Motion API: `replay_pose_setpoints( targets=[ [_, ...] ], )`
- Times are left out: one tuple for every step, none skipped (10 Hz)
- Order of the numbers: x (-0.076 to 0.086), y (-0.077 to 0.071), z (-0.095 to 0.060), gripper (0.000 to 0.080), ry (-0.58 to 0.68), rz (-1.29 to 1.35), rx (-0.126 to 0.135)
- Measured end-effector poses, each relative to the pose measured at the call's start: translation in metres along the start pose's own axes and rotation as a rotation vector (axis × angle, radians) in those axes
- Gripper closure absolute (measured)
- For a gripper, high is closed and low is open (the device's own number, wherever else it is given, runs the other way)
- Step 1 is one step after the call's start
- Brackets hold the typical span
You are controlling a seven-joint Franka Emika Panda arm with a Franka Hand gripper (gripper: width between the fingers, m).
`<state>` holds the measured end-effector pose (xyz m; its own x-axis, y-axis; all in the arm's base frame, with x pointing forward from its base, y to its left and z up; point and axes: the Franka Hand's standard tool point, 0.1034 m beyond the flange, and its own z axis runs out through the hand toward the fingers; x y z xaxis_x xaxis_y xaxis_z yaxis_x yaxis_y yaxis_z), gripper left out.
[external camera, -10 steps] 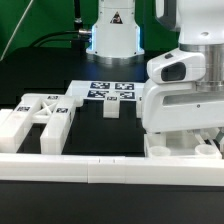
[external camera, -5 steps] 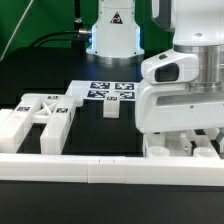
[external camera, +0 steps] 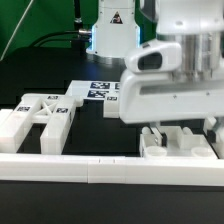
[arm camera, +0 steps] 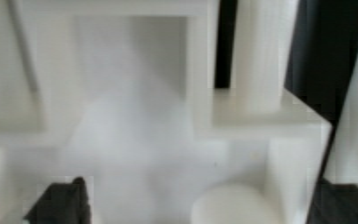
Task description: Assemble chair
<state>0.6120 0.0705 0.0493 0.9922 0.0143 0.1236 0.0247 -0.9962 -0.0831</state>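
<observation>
White chair parts lie in two groups. A slotted panel piece with round posts [external camera: 180, 146] sits at the exterior view's right, right under my gripper [external camera: 180, 130]. Tagged blocky parts [external camera: 40, 116] lie at the left. A small cube [external camera: 111, 106] stands near the middle, just beside my hand. In the wrist view my gripper [arm camera: 211, 200] is open. Its dark fingertips [arm camera: 60, 202] stand far apart at the picture's edges, and the white panel piece [arm camera: 158, 110] fills the space between and beyond them. I cannot tell whether the pads touch it.
The marker board [external camera: 98, 90] lies flat behind the cube. A long white border rail [external camera: 100, 166] runs along the front. The robot's white base [external camera: 112, 30] stands at the back. The big white hand housing [external camera: 170, 75] blocks much of the right side.
My hand has moved toward the exterior view's left and lifted a little, uncovering more of the panel piece. The fingers now show spread wide.
</observation>
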Motion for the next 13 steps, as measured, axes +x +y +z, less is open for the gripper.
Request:
replay_pose_setpoints(
  targets=[
    [-0.004, 0.004, -0.014, 0.0158, 0.009, -0.009, -0.002],
    [-0.016, 0.012, -0.028, 0.0150, 0.019, -0.036, -0.008],
    [-0.037, 0.022, -0.034, 0.0150, 0.014, -0.034, -0.017],
    [-0.055, 0.027, -0.033, 0.0150, -0.005, -0.029, -0.023],
    [-0.048, 0.023, -0.032, 0.0150, 0.000, -0.034, -0.020],
    [-0.046, 0.023, -0.032, 0.0150, 0.004, -0.035, -0.020],
    [-0.047, 0.023, -0.031, 0.0150, 0.003, -0.035, -0.020],
    [-0.047, 0.023, -0.031, 0.0150, 0.003, -0.034, -0.020],
    [-0.049, 0.026, -0.031, 0.0150, 0.001, -0.034, -0.021],
    [-0.060, 0.036, -0.029, 0.0150, -0.013, -0.010, -0.022],
    [-0.070, 0.041, -0.027, 0.0150, -0.015, 0.000, -0.027],
    [-0.083, 0.047, -0.021, 0.0150, -0.009, 0.004, -0.036],
    [-0.096, 0.052, -0.016, 0.0150, -0.016, 0.003, -0.041]
  ],
)
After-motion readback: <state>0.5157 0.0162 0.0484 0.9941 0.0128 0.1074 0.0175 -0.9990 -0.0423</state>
